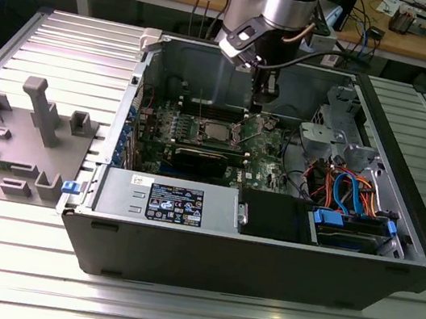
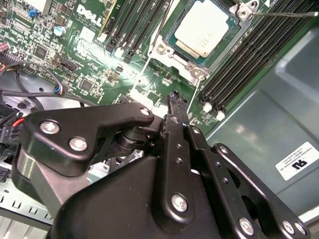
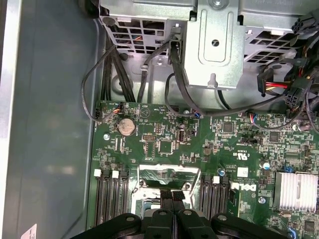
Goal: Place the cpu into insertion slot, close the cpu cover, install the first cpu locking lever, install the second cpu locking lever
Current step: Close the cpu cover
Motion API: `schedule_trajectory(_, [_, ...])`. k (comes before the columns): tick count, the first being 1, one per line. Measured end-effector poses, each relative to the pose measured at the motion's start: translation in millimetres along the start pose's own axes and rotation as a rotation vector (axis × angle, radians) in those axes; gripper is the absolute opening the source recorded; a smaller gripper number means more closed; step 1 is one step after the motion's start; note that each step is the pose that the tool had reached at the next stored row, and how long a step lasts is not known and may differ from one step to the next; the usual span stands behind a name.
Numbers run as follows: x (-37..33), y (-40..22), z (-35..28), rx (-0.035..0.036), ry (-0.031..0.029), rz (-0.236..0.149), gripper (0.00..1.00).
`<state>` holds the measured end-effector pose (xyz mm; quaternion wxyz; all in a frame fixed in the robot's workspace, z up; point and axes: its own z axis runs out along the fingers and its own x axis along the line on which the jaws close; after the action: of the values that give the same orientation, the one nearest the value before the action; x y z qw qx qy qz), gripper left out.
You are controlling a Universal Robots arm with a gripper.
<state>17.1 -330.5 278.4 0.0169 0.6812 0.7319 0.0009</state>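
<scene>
We see cpu seated in insertion slot; gripper pinched closed, empty. Chip light, stiff, fragile: we'd grip edges.

The gripper hangs over the green circuit board, its black fingers drawn together into one narrow tip, with nothing between them. Just beyond the tip, the cpu lies flat in the insertion slot, its silvery top uncovered and the metal rim showing around it. Long black memory slots run along both sides of the socket. At a far corner of it, a thin locking lever sticks out over the slots. Black cables curl beside the gripper's body, and a white label sits on the grey case wall.
</scene>
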Motion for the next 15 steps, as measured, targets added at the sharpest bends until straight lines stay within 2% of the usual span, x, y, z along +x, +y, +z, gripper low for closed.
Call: schedule_trajectory(15, [-0.5, 7.5, 0.8, 0.0, 0.0, 0.0, 0.11])
